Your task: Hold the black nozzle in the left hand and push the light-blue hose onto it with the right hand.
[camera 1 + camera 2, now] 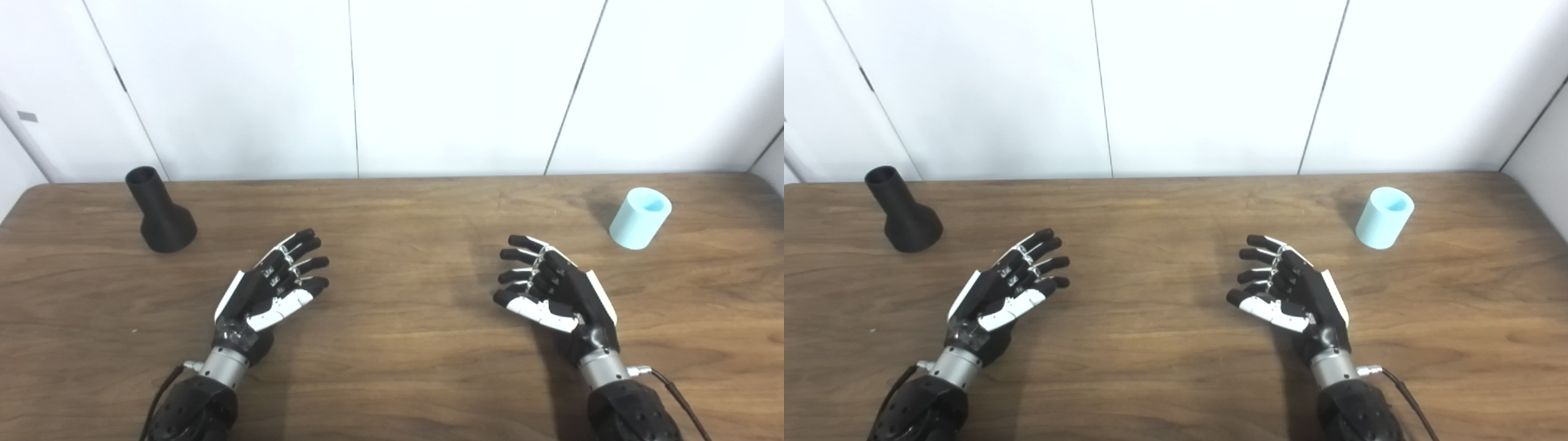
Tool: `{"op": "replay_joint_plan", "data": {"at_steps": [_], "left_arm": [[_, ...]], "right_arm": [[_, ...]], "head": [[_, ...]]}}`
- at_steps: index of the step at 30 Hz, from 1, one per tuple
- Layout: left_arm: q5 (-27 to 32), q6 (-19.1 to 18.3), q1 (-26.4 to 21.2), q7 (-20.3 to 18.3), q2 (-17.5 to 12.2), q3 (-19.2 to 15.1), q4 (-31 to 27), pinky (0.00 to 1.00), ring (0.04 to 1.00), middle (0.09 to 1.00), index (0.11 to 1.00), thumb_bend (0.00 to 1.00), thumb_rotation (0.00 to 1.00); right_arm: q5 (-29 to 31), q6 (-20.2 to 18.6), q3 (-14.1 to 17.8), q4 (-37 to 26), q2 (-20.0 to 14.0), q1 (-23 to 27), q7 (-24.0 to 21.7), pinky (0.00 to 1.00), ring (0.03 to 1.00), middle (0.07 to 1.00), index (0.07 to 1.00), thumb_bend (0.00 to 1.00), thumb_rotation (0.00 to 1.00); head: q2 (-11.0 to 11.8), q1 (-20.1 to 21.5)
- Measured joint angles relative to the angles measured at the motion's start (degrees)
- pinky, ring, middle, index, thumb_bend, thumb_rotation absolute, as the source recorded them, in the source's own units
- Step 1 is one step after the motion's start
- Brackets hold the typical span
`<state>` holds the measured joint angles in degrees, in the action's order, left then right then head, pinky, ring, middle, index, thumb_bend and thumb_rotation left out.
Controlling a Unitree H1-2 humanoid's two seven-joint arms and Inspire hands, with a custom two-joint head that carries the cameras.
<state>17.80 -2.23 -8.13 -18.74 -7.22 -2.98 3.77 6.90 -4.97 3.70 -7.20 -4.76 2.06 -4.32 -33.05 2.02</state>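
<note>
The black nozzle (159, 211) stands upright on its flared base at the table's back left, its narrow mouth leaning up and to the left. A short light-blue hose piece (640, 218), a hollow cylinder, stands on end at the back right. My left hand (272, 285) hovers open over the table's near middle, palm facing inward, well to the right of and nearer than the nozzle. Opposite it, my right hand (551, 291) is open too, fingers spread, holding nothing, to the left of and nearer than the hose.
The wooden table (398, 245) spans the whole view, with white wall panels (429, 86) just behind its far edge. A wide gap of bare wood lies between the two hands.
</note>
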Motion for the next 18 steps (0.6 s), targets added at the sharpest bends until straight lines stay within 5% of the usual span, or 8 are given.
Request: {"op": "replay_joint_plan", "data": {"at_steps": [14,18], "left_arm": [[0.1,0.0,0.0,0.0,0.0,0.0,0.0,0.68,0.785,0.862,0.855,0.72,0.12],[-0.2,0.3,0.0,0.1,0.1,0.2,0.1,0.65,0.772,0.854,0.846,0.75,0.15]], "right_arm": [[-0.2,0.0,0.0,0.0,-0.1,0.0,0.1,0.45,0.550,0.690,0.715,0.77,0.10],[-0.1,0.2,0.1,0.1,-0.3,0.0,-0.2,0.45,0.561,0.687,0.720,0.74,0.08]], "head": [[-0.1,-0.1],[1.7,-7.0]]}}
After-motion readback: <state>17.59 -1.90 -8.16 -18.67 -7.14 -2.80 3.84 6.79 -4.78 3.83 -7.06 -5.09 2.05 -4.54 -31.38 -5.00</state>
